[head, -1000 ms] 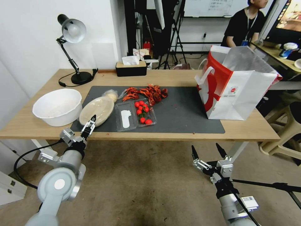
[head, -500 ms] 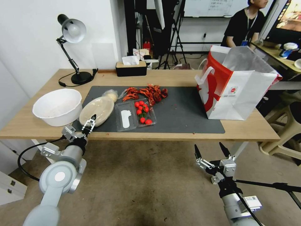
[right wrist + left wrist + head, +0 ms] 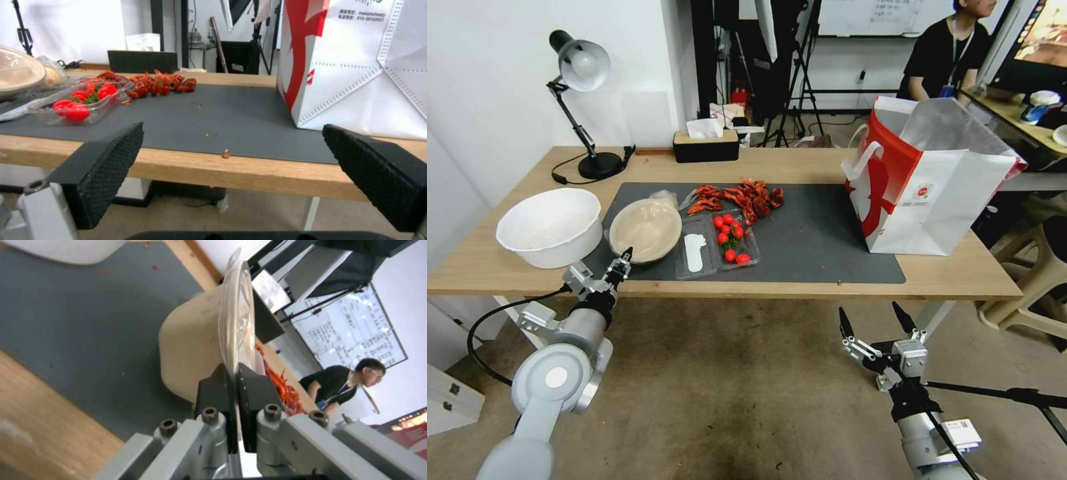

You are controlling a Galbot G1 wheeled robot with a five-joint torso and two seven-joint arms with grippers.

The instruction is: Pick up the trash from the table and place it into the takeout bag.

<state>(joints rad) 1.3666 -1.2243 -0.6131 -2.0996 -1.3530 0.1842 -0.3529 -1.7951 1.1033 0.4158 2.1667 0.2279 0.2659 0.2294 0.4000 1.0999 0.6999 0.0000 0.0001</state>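
The beige oval lidded container is tipped up on the dark grey mat, its far side raised. My left gripper is shut on the near rim at the table's front left. The left wrist view shows the fingers pinching the clear lid edge, with the beige container beyond them. A small plastic-wrapped wad peeks out behind the container. The takeout bag stands open and upright at the right end of the table. My right gripper hangs open just short of the front edge, with nothing in it, facing the bag.
A big white bowl sits left of the container. A clear clamshell of cherry tomatoes and a pile of red shells lie mid-mat. A desk lamp and a tissue box stand at the back.
The container was lying flat. Its near rim has been caught in my left gripper and its far side raised, so it now tilts up and sits a little further right. The right arm has barely moved.
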